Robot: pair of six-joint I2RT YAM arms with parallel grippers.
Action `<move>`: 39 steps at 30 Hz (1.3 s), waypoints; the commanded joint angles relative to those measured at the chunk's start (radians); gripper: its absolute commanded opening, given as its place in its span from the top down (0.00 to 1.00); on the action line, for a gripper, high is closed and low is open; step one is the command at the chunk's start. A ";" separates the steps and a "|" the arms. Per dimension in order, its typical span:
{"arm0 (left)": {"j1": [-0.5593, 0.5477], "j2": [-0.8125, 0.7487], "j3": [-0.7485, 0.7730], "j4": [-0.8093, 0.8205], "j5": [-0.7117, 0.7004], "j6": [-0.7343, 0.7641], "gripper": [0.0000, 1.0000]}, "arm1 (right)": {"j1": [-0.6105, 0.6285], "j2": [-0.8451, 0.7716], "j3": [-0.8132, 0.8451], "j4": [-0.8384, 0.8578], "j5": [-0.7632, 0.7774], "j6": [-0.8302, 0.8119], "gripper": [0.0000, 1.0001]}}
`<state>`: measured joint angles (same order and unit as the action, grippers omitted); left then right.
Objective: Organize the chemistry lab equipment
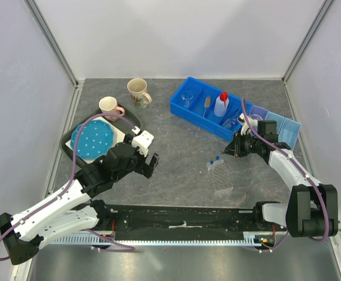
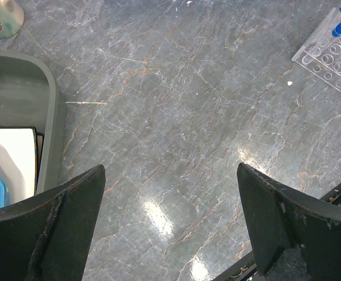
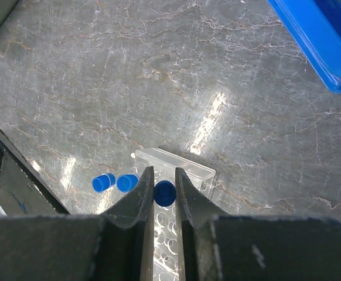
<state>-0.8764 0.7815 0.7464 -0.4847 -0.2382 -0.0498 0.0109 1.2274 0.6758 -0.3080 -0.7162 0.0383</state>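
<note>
My right gripper (image 3: 163,175) is shut on a blue-capped tube (image 3: 164,194), which it holds upright just above the clear tube rack (image 3: 185,168). Two more blue-capped tubes (image 3: 115,182) stand in the rack's end row. From above, the right gripper (image 1: 238,146) hangs up and to the right of the rack (image 1: 222,177). A white squeeze bottle (image 1: 221,104), a small beaker (image 1: 187,98) and a thin brush (image 1: 207,106) lie in the blue bin (image 1: 194,119). The left gripper (image 1: 149,163) is open and empty over bare table, left of the rack (image 2: 334,55).
A beige mug (image 1: 137,91) and a pink mug (image 1: 109,107) stand at the back left. A blue dotted plate (image 1: 93,140) sits in a dark tray (image 1: 67,143). A lighter blue bin (image 1: 286,130) adjoins the blue one on the right. A black rail (image 1: 182,218) runs along the near edge.
</note>
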 commanded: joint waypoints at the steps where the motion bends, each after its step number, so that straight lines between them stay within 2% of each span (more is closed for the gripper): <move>1: 0.002 0.002 -0.001 0.015 -0.023 0.039 0.01 | -0.002 0.020 -0.015 0.063 0.011 0.031 0.83; 24: 0.002 0.005 -0.001 0.015 -0.013 0.039 0.01 | -0.002 -0.066 -0.048 0.076 0.037 0.063 0.78; 39: 0.002 0.018 0.001 0.015 -0.010 0.038 0.01 | 0.006 -0.062 -0.061 0.090 0.031 0.066 0.78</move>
<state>-0.8764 0.7940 0.7460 -0.4847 -0.2375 -0.0422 0.0113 1.1847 0.6292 -0.2523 -0.6830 0.0868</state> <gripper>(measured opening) 0.990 0.229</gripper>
